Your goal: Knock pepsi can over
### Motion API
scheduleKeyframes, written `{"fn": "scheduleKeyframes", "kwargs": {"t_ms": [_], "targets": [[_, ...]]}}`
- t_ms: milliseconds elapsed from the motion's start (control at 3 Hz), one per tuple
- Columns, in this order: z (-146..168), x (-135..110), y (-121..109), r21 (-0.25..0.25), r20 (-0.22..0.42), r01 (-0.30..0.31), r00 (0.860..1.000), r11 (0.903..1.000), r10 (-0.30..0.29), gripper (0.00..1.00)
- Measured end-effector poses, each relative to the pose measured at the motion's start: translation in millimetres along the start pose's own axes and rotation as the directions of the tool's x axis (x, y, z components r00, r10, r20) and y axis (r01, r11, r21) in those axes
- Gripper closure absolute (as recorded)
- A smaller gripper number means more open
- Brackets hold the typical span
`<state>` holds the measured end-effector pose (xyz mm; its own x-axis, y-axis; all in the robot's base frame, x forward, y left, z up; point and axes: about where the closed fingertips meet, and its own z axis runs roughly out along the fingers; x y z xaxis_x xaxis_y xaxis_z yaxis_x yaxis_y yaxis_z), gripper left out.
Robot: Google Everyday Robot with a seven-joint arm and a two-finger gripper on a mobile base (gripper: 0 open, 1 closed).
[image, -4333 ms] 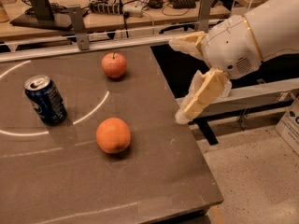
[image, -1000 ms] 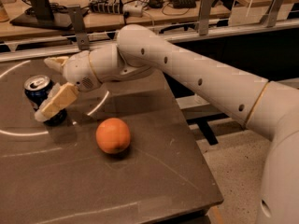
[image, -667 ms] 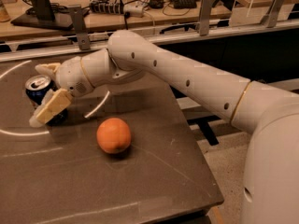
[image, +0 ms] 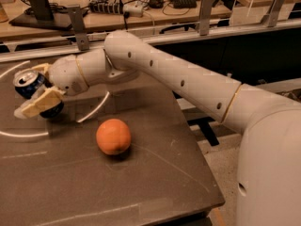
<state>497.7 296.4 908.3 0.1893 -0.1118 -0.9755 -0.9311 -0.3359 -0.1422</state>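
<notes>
The pepsi can point(image: 31, 83) is dark blue with a silver top and stands at the left of the table, tipped toward the left. My gripper point(image: 34, 89) is at the can, with one cream finger point(image: 40, 103) in front of it and the other finger behind it by its top. The fingers are spread apart, and the can's body sits between them. The white arm reaches across the table from the right and hides the table behind it.
An orange point(image: 113, 136) lies on the dark table point(image: 141, 187), to the right and in front of the can. White curved lines point(image: 94, 111) mark the tabletop. A bench with cables and metal posts point(image: 77, 25) stands behind. The table's right edge drops to the floor.
My gripper has moved further left against the can. The can has shifted left and leans over more than before. The orange has not moved.
</notes>
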Motion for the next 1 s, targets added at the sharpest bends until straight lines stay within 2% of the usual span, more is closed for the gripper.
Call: {"fn": "scheduleKeyframes", "kwargs": {"t_ms": [333, 667, 1000], "targets": [[-14.3, -40.1, -1.6, 0.004, -0.081, 0.129, 0.988, 0.9917, -0.128, 0.79], [-15.0, -86.4, 28.9, -0.134, -0.368, 0.266, 0.881, 0.9545, -0.298, 1.0], [-10.1, -93.0, 59.0, -0.302, -0.552, 0.286, 0.725, 0.9095, -0.411, 1.0]]}}
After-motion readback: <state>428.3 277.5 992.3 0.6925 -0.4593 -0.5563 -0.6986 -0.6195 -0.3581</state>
